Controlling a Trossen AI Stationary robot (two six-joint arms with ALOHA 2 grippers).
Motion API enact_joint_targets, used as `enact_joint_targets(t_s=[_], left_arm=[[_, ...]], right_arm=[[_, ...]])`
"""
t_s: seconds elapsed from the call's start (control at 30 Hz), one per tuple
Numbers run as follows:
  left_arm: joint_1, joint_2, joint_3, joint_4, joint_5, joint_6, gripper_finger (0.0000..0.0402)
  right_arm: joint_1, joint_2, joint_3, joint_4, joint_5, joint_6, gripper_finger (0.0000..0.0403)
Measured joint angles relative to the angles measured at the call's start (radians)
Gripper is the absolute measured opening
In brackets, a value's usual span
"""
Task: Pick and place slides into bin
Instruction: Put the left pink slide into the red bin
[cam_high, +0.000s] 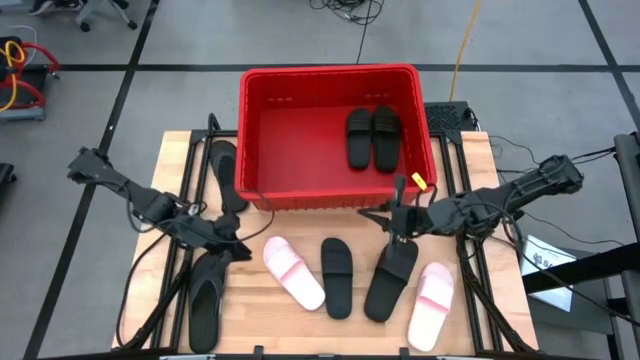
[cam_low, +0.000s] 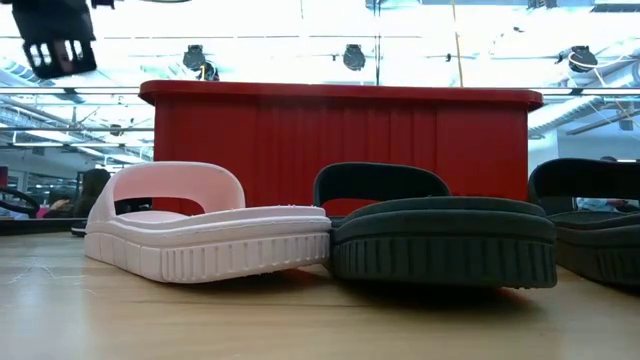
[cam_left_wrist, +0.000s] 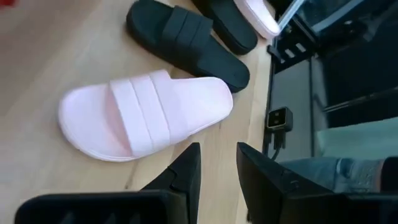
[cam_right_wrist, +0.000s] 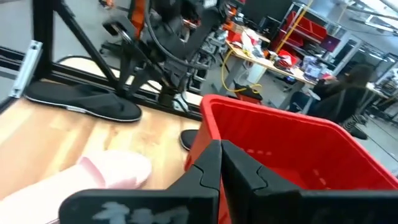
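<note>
The red bin (cam_high: 330, 72) stands at the table's far middle with two black slides (cam_high: 372, 137) lying flat inside. In front of it, soles on the wood, lie a pink slide (cam_high: 293, 272), a black slide (cam_high: 337, 277), another black slide (cam_high: 390, 280) and a second pink slide (cam_high: 432, 305). Black flip-flops lie at the far left (cam_high: 222, 165) and near left (cam_high: 207, 300). My left gripper (cam_left_wrist: 217, 165) is open, just left of the first pink slide (cam_left_wrist: 146, 115), with only wood showing between its fingers. My right gripper (cam_right_wrist: 221, 165) is shut and empty, raised by the bin's near right corner (cam_high: 375, 212).
Black frame rails run along the table's left and right edges (cam_high: 470, 280). The bin's near wall (cam_low: 340, 140) rises right behind the row of slides. Bare wood shows between the slides and along the table's near edge (cam_high: 270, 330).
</note>
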Motion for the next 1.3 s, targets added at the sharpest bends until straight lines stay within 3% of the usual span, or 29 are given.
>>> enact_joint_targets(t_s=[0.53,0.83,1.1,1.3], left_arm=[[0.007,0.001,-0.342,0.322,0.037,-0.37,0.0097],[0.009,0.076,-0.367,0.336,-0.019,-0.32,0.0097],[0.048,0.236,-0.367,0.537,-0.017,-0.184,0.0097],[0.094,0.339,-0.367,0.589,-0.002,-0.16,0.0097]], right_arm=[[0.016,0.0,0.0,0.001,-0.004,0.098,0.0001],[0.016,0.0,0.0,0.001,-0.005,0.098,0.0001],[0.015,0.0,0.0,0.001,-0.005,0.098,0.0001],[0.015,0.0,0.0,0.001,-0.004,0.098,0.0]])
